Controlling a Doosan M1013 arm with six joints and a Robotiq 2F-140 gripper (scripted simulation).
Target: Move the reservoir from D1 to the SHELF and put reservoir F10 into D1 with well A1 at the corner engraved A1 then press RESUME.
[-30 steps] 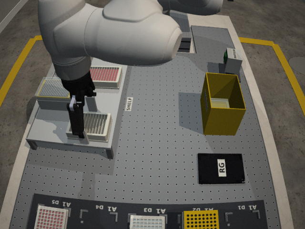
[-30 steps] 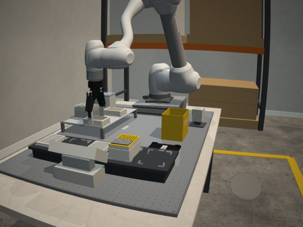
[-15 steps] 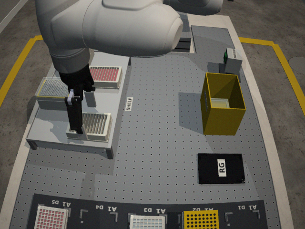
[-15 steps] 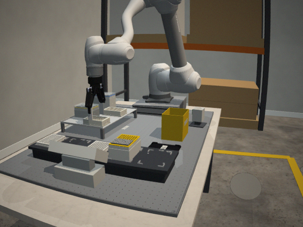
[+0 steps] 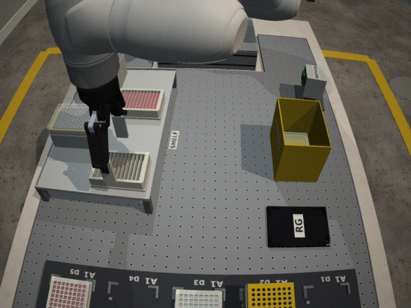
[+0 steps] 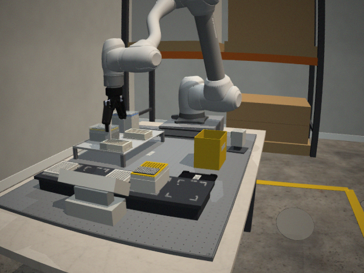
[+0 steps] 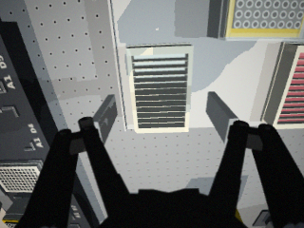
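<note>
A pale 12-trough reservoir (image 5: 121,169) stands flat on the front part of the SHELF; it also shows in the side view (image 6: 115,144) and the wrist view (image 7: 159,87). A second reservoir with red liquid (image 5: 142,101) (image 6: 137,133) stands flat at the back of the shelf. My gripper (image 5: 111,145) is open and empty. It hangs above the pale reservoir, its fingers apart from it (image 7: 163,118). Deck position D1 (image 5: 327,288) holds nothing between its brackets (image 6: 182,189).
A tip rack (image 5: 69,120) stands on the shelf's left side. A tall yellow bin (image 5: 300,139), the black RG nest (image 5: 298,226) and the RESUME post (image 5: 313,81) stand to the right. On the deck are the D5 plate (image 5: 69,293), D3 plate (image 5: 198,298) and D2 tip rack (image 5: 270,294).
</note>
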